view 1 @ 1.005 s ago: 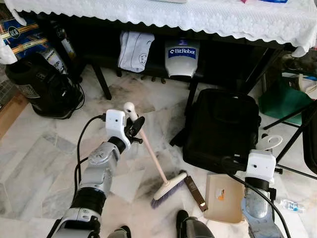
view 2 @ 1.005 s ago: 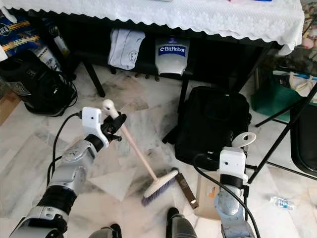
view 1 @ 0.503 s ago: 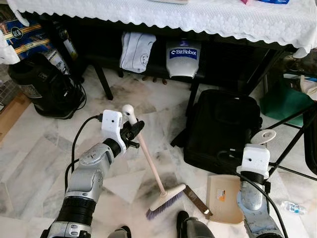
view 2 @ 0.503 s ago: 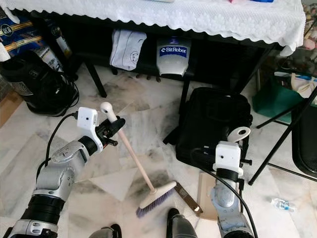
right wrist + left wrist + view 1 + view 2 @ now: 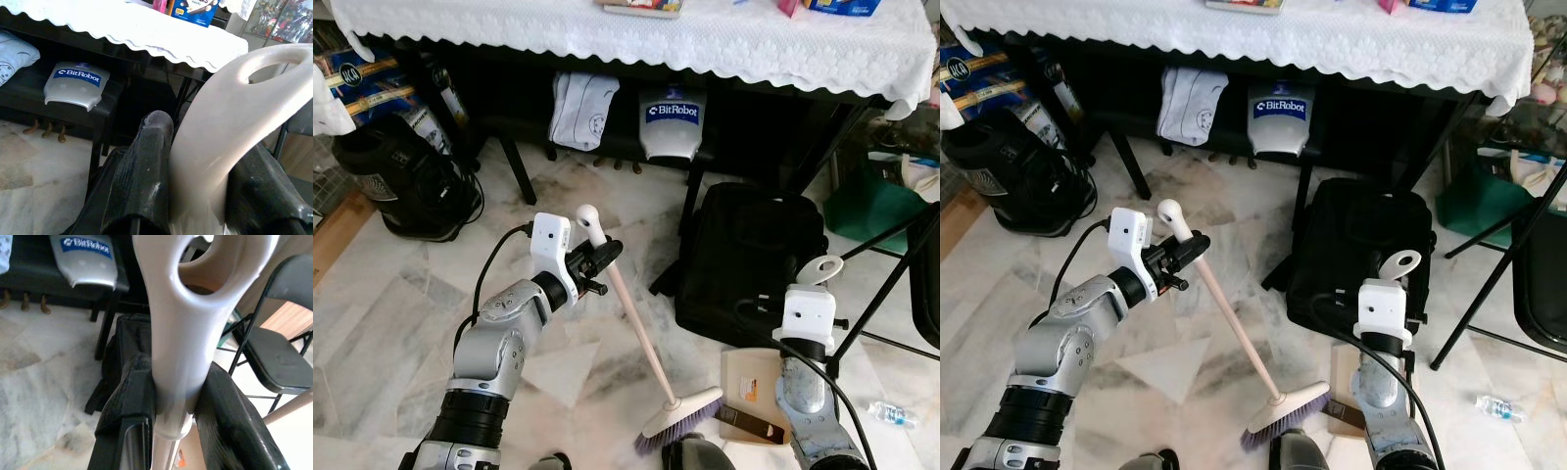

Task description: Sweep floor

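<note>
here both fingers pairs are clamped — left gripper point(image 5: 600, 260) on broom point(image 5: 646, 351), right gripper point(image 5: 195, 196) on dustpan point(image 5: 749, 382).

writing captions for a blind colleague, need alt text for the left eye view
The robot's left tool grips a pale broom near its handle top, bristles on the marble floor beside a beige dustpan held by the right tool. Beyond lie a black bag and a white-clothed table.
</note>
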### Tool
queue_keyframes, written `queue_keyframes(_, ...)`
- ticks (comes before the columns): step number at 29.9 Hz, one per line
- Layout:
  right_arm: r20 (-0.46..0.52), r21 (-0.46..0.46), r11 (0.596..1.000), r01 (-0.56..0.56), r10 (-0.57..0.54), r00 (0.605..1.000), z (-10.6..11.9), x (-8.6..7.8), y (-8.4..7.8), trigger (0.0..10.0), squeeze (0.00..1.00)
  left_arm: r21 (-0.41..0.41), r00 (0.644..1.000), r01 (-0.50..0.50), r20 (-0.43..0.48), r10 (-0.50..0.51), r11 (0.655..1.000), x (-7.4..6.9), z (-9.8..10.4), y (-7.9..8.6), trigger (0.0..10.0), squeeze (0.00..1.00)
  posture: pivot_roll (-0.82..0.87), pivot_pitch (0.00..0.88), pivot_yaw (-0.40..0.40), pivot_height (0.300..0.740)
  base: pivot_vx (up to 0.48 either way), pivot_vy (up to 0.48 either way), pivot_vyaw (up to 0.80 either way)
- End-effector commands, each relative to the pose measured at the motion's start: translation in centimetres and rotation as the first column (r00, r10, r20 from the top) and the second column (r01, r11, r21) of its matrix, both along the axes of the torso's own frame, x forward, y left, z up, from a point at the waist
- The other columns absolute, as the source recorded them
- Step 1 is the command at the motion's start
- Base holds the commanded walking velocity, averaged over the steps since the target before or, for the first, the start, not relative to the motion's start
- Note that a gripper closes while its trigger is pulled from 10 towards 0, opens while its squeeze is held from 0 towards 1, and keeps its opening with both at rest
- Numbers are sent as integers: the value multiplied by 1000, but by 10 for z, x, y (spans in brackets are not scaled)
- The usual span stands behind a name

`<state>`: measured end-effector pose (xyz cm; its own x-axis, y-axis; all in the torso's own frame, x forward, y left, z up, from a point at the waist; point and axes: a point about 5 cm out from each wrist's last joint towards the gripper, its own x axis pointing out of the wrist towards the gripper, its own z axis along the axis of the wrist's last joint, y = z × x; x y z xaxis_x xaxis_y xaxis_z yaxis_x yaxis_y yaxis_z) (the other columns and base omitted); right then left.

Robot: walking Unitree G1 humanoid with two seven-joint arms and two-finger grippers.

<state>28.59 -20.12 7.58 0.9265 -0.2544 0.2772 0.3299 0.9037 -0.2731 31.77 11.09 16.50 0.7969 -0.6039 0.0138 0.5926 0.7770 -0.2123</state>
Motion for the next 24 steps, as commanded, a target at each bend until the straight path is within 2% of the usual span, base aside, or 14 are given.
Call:
queue_keyframes(1, -36, 36, 999, -17, 19, 999, -9, -3, 6, 10000, 0, -21, 998, 57, -4, -57, 998, -7, 2, -5, 10000, 0, 60, 191, 31, 740, 0, 0, 0)
queue_keyframes(7, 5, 45, 999, -18, 18, 1000, -1, 2, 7, 10000, 0, -28, 995, 97, -9, -97, 995, -9, 4, -8, 10000, 0, 66, 188, 34, 740, 0, 0, 0)
queue_keyframes(11, 80, 55, 998, -23, 19, 997, 16, 13, 11, 10000, 0, -5, 995, 97, -5, -97, 995, -5, 5, -7, 10000, 0, 69, 170, 42, 740, 0, 0, 0)
queue_keyframes(14, 90, 64, 998, -21, 15, 996, 18, 16, 13, 10000, 0, 12, 999, 47, 15, -47, 999, 1, 9, -1, 10000, 0, 73, 159, 48, 740, 0, 0, 0)
queue_keyframes(17, 94, 72, 997, -17, 11, 996, 18, 16, 14, 10000, 0, 15, 997, -53, 51, 52, 998, 11, 17, 10, 10000, 0, 80, 146, 58, 740, 0, 0, 0)
queue_keyframes(18, 94, 72, 997, -17, 11, 996, 18, 16, 14, 10000, 0, 15, 997, -53, 51, 52, 998, 11, 17, 10, 10000, 0, 80, 146, 58, 740, 0, 0, 0)
queue_keyframes(24, 97, 87, 996, -13, 4, 995, 16, 15, 16, 10000, 0, 2, 977, -175, 127, 173, 985, 23, 33, 27, 10000, 0, 84, 131, 72, 740, 0, 0, 0)
